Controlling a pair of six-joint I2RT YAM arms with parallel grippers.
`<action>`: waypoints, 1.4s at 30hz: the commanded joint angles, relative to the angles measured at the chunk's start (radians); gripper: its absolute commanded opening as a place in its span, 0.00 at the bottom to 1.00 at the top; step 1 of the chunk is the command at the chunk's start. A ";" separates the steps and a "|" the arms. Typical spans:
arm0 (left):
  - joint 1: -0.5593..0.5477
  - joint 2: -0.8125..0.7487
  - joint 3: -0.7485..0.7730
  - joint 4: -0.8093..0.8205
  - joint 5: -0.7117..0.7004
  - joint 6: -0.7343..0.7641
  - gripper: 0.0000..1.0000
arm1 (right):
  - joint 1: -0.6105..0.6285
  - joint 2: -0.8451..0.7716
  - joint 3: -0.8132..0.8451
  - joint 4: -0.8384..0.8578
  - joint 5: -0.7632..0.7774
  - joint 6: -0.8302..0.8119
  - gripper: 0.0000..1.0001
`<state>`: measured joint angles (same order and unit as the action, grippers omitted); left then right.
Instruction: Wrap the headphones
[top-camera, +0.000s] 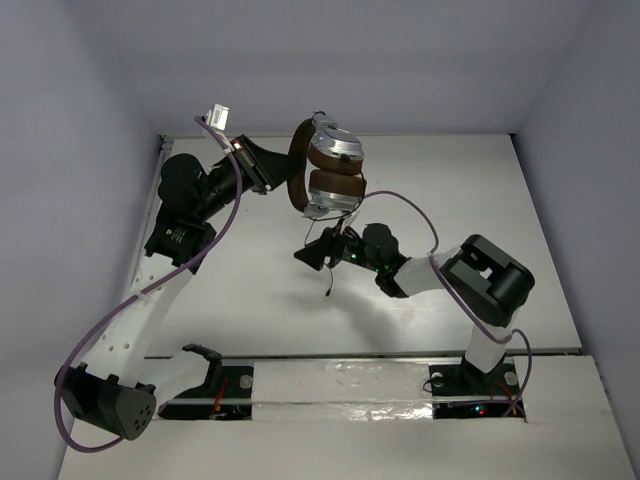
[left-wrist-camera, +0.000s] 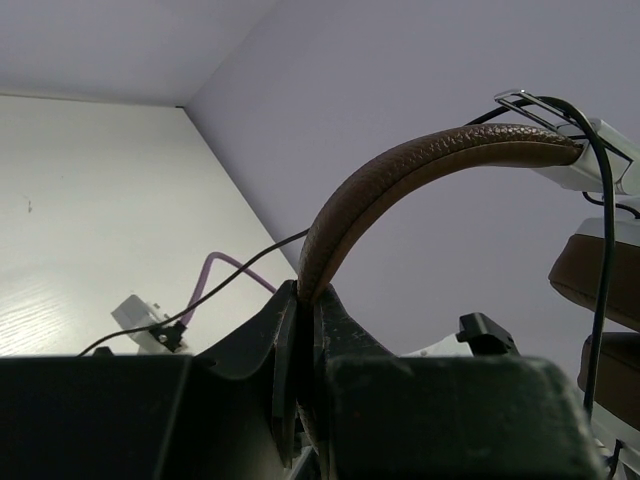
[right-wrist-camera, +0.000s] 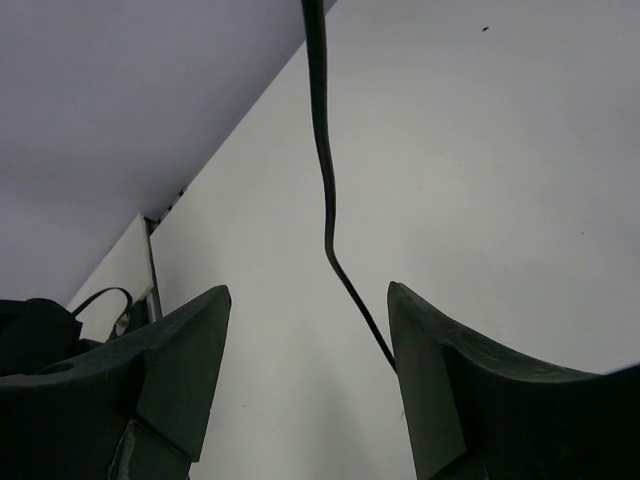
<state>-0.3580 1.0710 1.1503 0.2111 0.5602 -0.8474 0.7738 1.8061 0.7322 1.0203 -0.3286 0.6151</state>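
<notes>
The headphones (top-camera: 332, 168) hang in the air above the back of the table, with silver-grey cups and brown pads. My left gripper (top-camera: 268, 172) is shut on their brown headband (left-wrist-camera: 400, 170), which arches up and right from its jaws (left-wrist-camera: 305, 295) toward the cups (left-wrist-camera: 598, 272). The thin black cord (top-camera: 329, 275) drops from the cups to the table. My right gripper (top-camera: 316, 252) is open just below the cups. In the right wrist view the cord (right-wrist-camera: 324, 170) runs down between the open fingers (right-wrist-camera: 308, 292), ending close against the right finger (right-wrist-camera: 440, 370).
Purple arm cables (top-camera: 415, 210) loop beside the left arm (top-camera: 215, 235) and over the right arm. A small white camera sits on my left gripper's wrist. Grey walls close in the table on three sides.
</notes>
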 joint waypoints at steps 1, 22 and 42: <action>0.002 -0.042 0.045 0.056 0.001 -0.018 0.00 | 0.009 0.051 0.082 0.027 0.011 -0.035 0.70; 0.002 -0.048 0.068 -0.068 -0.402 0.092 0.00 | 0.139 -0.120 -0.060 -0.164 0.138 -0.005 0.00; 0.002 -0.049 -0.121 -0.145 -0.994 0.265 0.00 | 0.438 -0.625 0.189 -1.293 0.482 -0.136 0.00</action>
<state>-0.3580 1.0252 1.0420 -0.0124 -0.3607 -0.5957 1.2049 1.2282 0.8288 -0.0887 0.0929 0.5125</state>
